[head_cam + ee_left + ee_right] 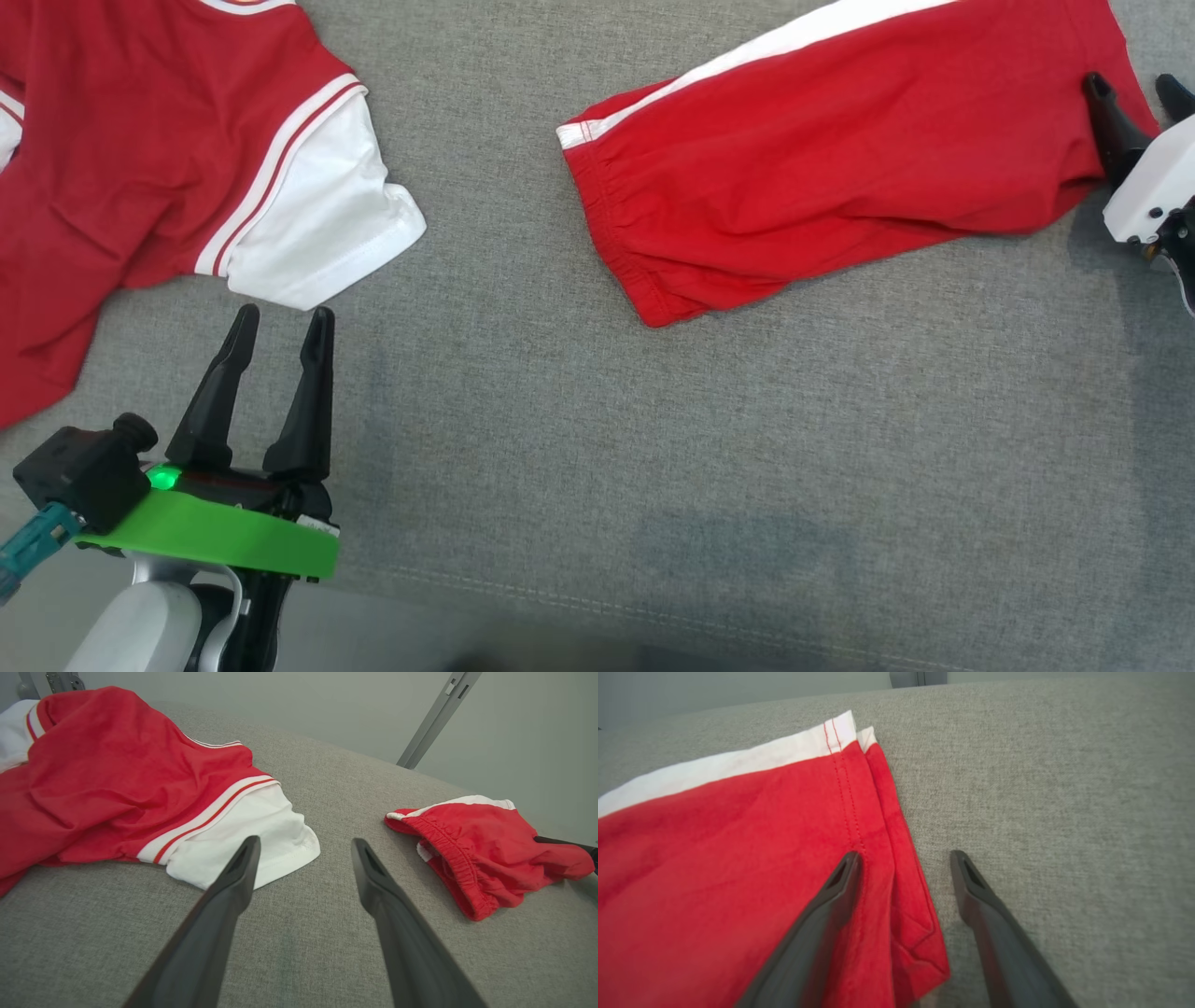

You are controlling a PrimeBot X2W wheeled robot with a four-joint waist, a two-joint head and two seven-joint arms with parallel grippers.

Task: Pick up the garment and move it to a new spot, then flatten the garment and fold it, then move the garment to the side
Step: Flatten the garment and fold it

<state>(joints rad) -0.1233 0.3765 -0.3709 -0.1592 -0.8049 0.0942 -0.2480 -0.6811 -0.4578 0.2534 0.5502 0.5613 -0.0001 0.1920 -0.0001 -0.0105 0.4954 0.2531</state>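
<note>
Your right gripper [1132, 86] straddled the hem of the shorts [822, 159], jaws spread. Left gripper [285, 315] released, well left of the shorts.

The shorts [822, 159] are soft, matt red cloth, faintly creased, with a smooth white stripe; the shirt [140, 159] is similar matt cloth. The grey cover [653, 420] is coarse woven fabric. The left gripper [282, 322] has fingers [217, 392] of matt dark plastic and a green plate [215, 541] of smooth plastic.
</note>
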